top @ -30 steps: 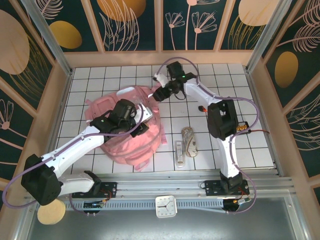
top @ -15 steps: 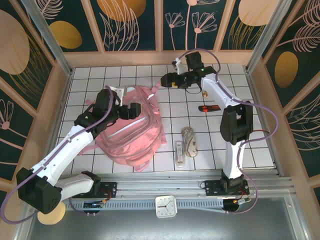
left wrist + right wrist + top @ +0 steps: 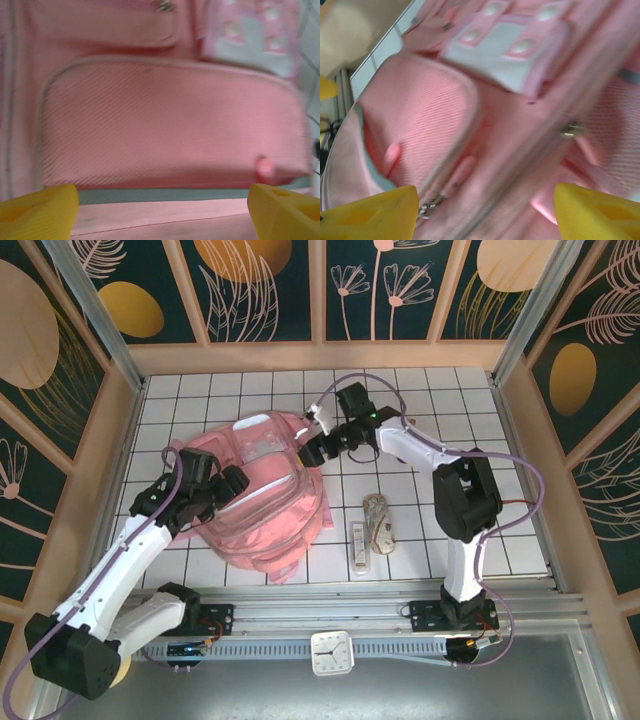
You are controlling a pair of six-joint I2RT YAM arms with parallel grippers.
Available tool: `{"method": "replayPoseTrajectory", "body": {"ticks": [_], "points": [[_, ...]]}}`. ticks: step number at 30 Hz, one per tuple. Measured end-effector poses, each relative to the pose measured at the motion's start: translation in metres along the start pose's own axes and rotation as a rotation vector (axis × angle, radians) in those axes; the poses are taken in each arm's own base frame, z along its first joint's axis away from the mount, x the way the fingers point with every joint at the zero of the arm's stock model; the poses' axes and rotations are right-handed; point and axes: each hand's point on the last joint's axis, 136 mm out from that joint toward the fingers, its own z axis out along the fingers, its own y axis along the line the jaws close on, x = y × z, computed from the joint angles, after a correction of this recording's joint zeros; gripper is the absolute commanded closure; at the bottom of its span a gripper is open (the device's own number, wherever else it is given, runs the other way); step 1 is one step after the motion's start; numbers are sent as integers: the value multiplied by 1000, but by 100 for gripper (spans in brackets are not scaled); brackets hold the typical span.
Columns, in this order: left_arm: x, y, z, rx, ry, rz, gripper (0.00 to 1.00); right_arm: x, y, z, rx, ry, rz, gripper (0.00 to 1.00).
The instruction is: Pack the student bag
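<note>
Room: dark wall panels (image 3: 260,290) printed with gold leaves and discs, framed in pale wood, on three sides.
Table (image 3: 500,440): white square tiles with dark grid lines, a metal rail along the 6 o'clock edge.
Bag (image 3: 270,505): lies flat at 9 o'clock from the table's middle. It is soft pink fabric with a rounded front pocket in a fine ribbed weave, a grey-green zip band beneath it, metal zip pulls and a pale patch with pink studs.
Left gripper (image 3: 233,482): over the bag's 9 o'clock edge. Its yellow fingertips are spread wide with nothing between them and the front pocket just ahead. Whether it touches the fabric cannot be told.
Right gripper (image 3: 315,443): at the bag's 2 o'clock edge, to the right of the patch. Its fingertips are spread wide and hold nothing. Contact cannot be told.
Pouch (image 3: 378,522): beige-grey and patterned, on the tiles at 3 o'clock from the bag, apart from it.
White stick (image 3: 359,545): long and narrow, just beside the pouch at its 8 o'clock.
Clock (image 3: 330,652): small, square and white, at 6 o'clock beyond the rail.
</note>
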Motion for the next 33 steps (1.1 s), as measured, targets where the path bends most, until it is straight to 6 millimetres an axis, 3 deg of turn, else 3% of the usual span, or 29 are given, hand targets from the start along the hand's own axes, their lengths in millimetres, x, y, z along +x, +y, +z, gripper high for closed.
{"method": "replayPoseTrajectory", "body": {"ticks": [3, 7, 14, 19, 22, 26, 29, 33], "points": [[9, 24, 11, -70, 39, -41, 13, -9, 4, 2, -9, -31, -160, 36], [19, 50, 25, -137, 81, -76, 14, -14, 2, 6, 13, -59, -329, 35], [16, 65, 53, -194, 134, -77, 15, 34, 10, 32, 45, 24, -488, 34], [-4, 59, 68, -227, 164, -15, 16, 48, 23, 42, 88, 65, -579, 34], [-32, 47, 79, -235, 144, 33, 16, 56, 45, 47, 89, 76, -629, 33], [-77, 25, 94, -216, 85, 108, 17, 72, 68, 43, 69, 83, -661, 25], [-95, 14, 100, -189, 54, 156, 17, 79, 63, 38, 82, 88, -641, 25], [-91, 14, 103, -170, 58, 179, 17, 63, 33, 22, 155, 40, -587, 24]]}}
